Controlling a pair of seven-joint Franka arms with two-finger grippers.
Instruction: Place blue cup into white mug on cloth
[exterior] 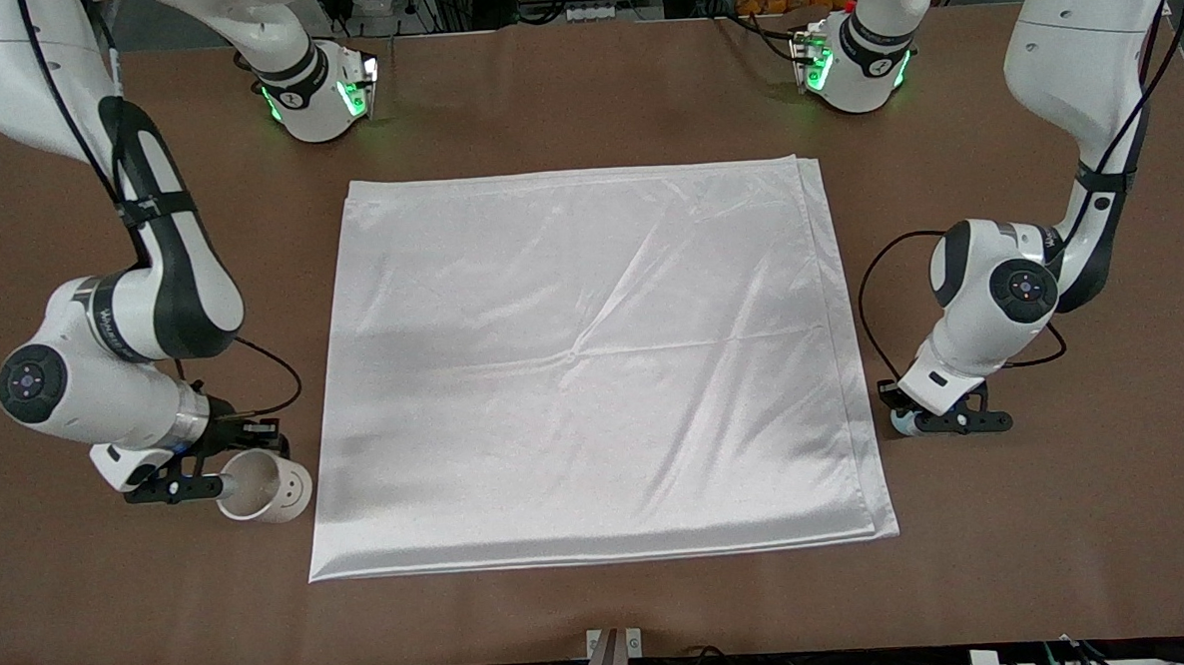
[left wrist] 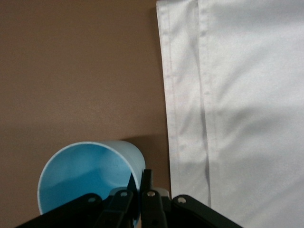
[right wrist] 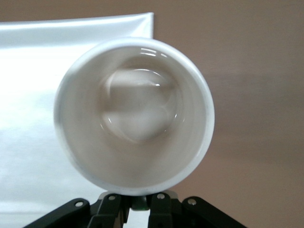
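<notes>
The white mug (exterior: pixel 267 487) with dark dots on its side is tilted over the bare table, beside the cloth's (exterior: pixel 594 372) corner at the right arm's end. My right gripper (exterior: pixel 221 482) is shut on its handle side; in the right wrist view the mug's open mouth (right wrist: pixel 133 114) fills the frame above the gripper (right wrist: pixel 137 199), and the handle is hidden. My left gripper (exterior: pixel 906 424) is low at the table beside the cloth's edge at the left arm's end. It (left wrist: pixel 139 178) is shut on the blue cup's (left wrist: pixel 90 180) wall, one finger inside and one outside.
The cloth (left wrist: pixel 247 118) lies flat and bare on the brown table (exterior: pixel 604 602), its doubled edge showing beside the cup. It also shows under the mug in the right wrist view (right wrist: pixel 28 118). Both arms' bases stand along the table's edge farthest from the front camera.
</notes>
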